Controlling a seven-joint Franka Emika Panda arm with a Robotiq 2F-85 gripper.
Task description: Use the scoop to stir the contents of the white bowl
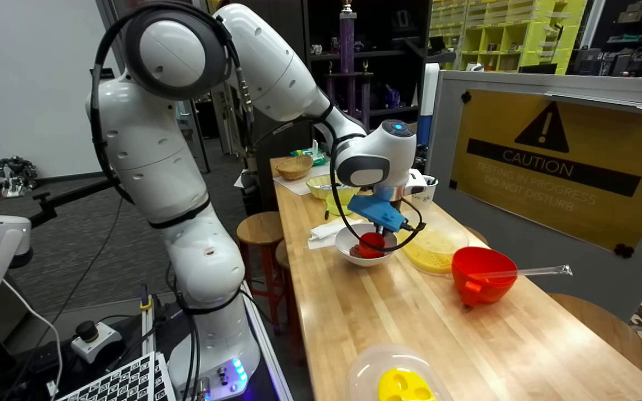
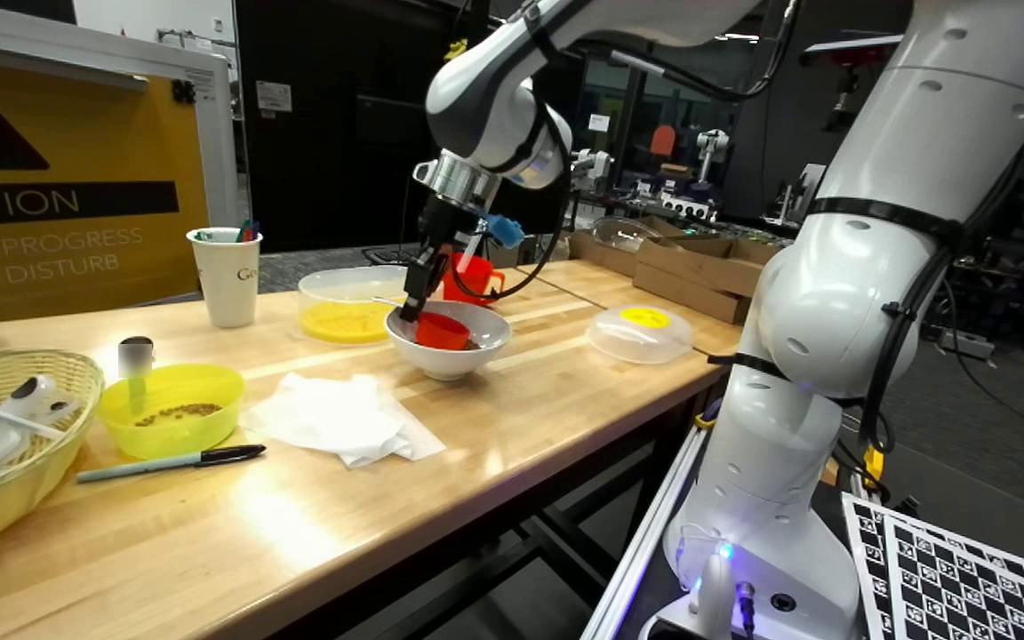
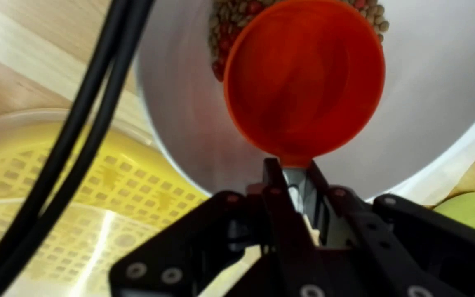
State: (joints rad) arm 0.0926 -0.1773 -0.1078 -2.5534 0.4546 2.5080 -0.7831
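wrist view: the gripper (image 3: 292,166) pinches the red scoop (image 3: 303,82) at its neck (image 3: 296,161), so it juts straight ahead inside the white bowl (image 3: 435,82), bean-like contents (image 3: 234,20) lying around its far side.

A white arm (image 1: 154,150) rises through the left half of the frame and bends over to the centre, where its pincer (image 1: 379,229), partly hidden by a blue block (image 1: 378,210), points down into the white bowl (image 1: 349,238). In that bowl a red scoop (image 1: 371,245) sits beside reddish-brown pieces (image 1: 355,252). Just to the right on the wooden tabletop (image 1: 354,312) stands a clear container (image 1: 435,262), yellow at its base; farther right, a clear stick (image 1: 544,271) overlaps a red bowl (image 1: 480,287). A caution sign (image 1: 572,167) spans the upper right.
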